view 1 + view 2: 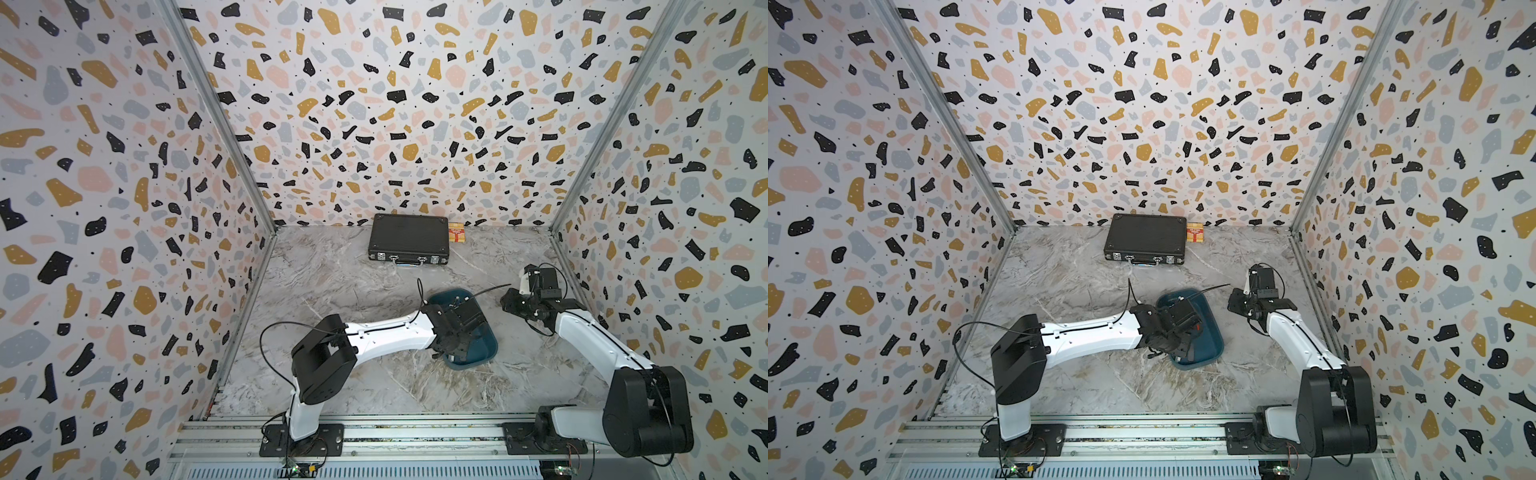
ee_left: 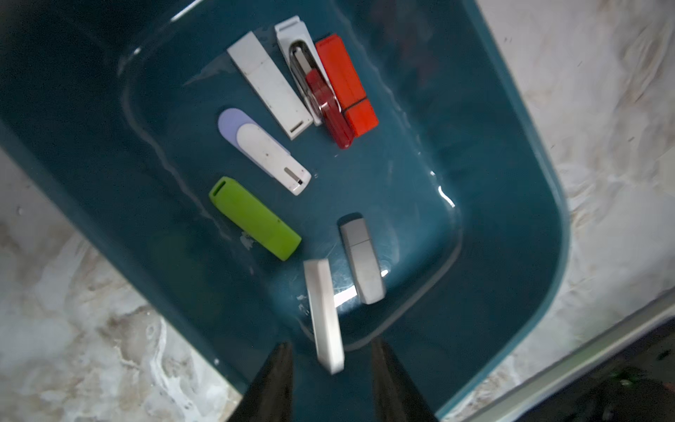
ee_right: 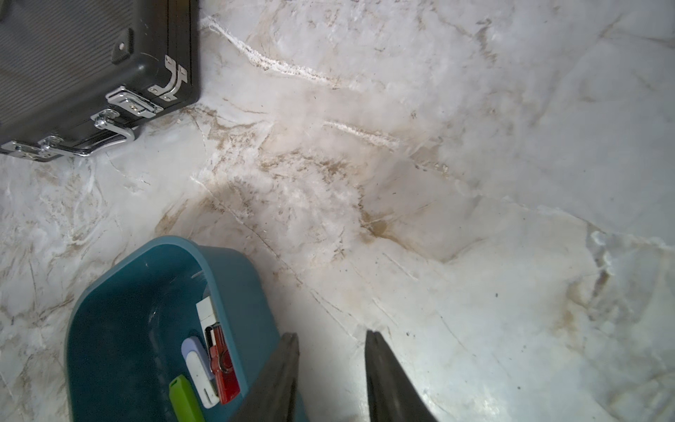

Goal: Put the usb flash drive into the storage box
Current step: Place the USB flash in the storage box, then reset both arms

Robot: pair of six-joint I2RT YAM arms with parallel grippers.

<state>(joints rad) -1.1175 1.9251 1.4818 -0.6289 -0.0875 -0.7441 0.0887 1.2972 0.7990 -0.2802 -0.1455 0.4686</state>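
The teal-blue storage box point(image 1: 488, 351) point(image 1: 1216, 344) lies on the marble table, and my left gripper point(image 1: 459, 332) point(image 1: 1177, 332) hovers over it. In the left wrist view the left gripper point(image 2: 330, 343) is open. A blurred white usb flash drive point(image 2: 324, 314) sits between its fingers, touching neither, over the box floor point(image 2: 420, 175). Several other drives lie inside, among them a green one point(image 2: 255, 219), a red one point(image 2: 347, 84) and a grey one point(image 2: 361, 259). My right gripper point(image 3: 330, 334) point(image 1: 509, 301) is open and empty over bare table beside the box point(image 3: 233, 277).
A black briefcase point(image 1: 409, 243) point(image 3: 73, 73) with metal latches lies at the back, with a small orange carton point(image 1: 456, 232) next to it. Patterned walls close in the table on three sides. Both arm bases sit on the front rail.
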